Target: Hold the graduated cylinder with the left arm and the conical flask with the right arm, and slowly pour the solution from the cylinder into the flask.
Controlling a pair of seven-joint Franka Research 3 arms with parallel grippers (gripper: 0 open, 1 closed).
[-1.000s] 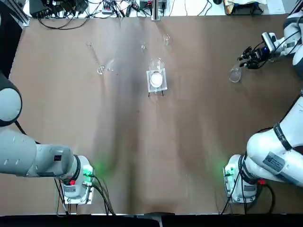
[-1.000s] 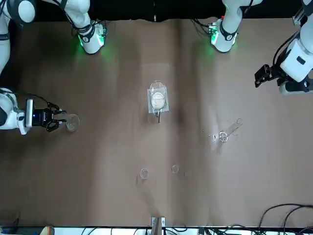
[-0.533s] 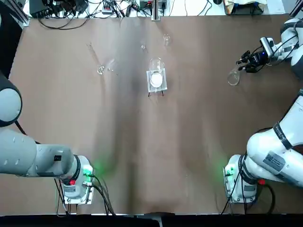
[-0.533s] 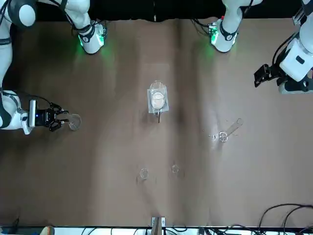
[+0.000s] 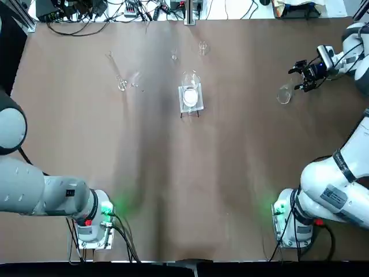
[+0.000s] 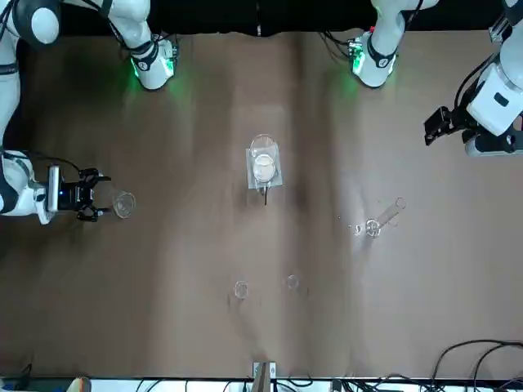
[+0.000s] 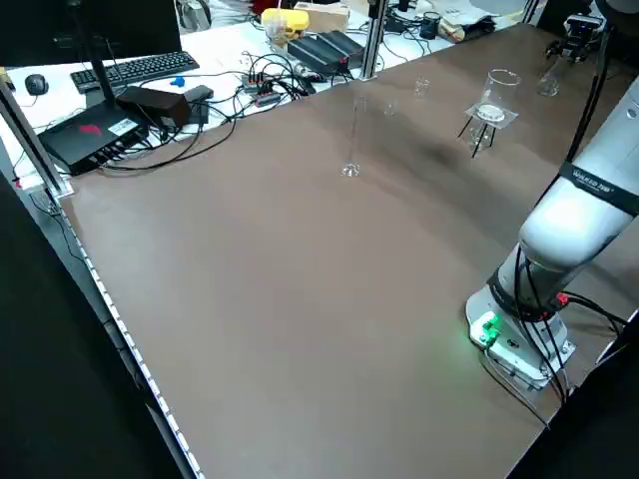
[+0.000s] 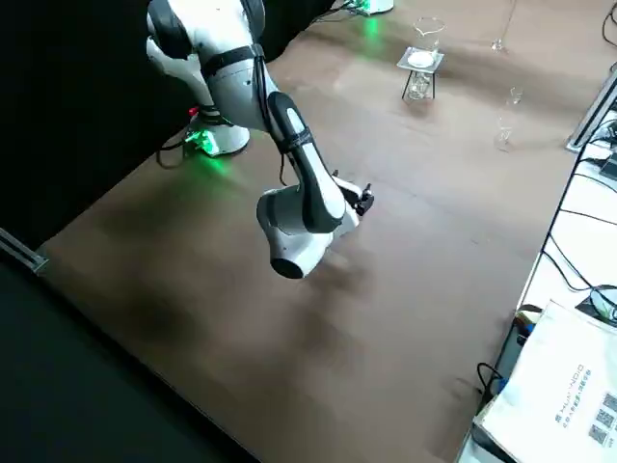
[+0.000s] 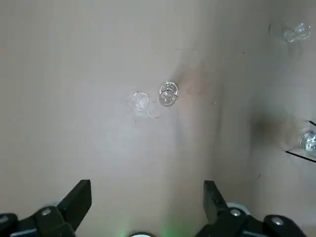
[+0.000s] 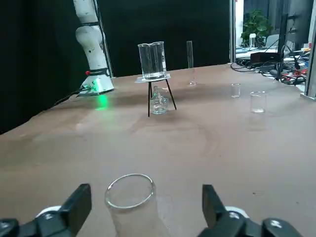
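The conical flask (image 5: 283, 94) stands at the table's far right, clear glass with an open neck (image 10: 129, 192). My right gripper (image 5: 300, 77) is low beside it, open, fingers (image 10: 79, 201) spread to either side of the neck without touching it. The front view has this gripper (image 6: 91, 194) just left of the flask (image 6: 123, 204). The graduated cylinder (image 5: 116, 70) stands upright at the far left, nothing near it. My left gripper (image 6: 435, 130) hangs high above that side, open, looking down on the cylinder (image 9: 168, 93).
A clear beaker sits on a small wire stand (image 5: 191, 96) at the table's middle back. Two tiny glass beakers (image 5: 202, 47) stand behind it. Cables and equipment line the far edge (image 5: 115, 11).
My right gripper's fingers have spread wider and it has shifted slightly beside the flask, which moved a little. The left arm and the cylinder have stayed put.
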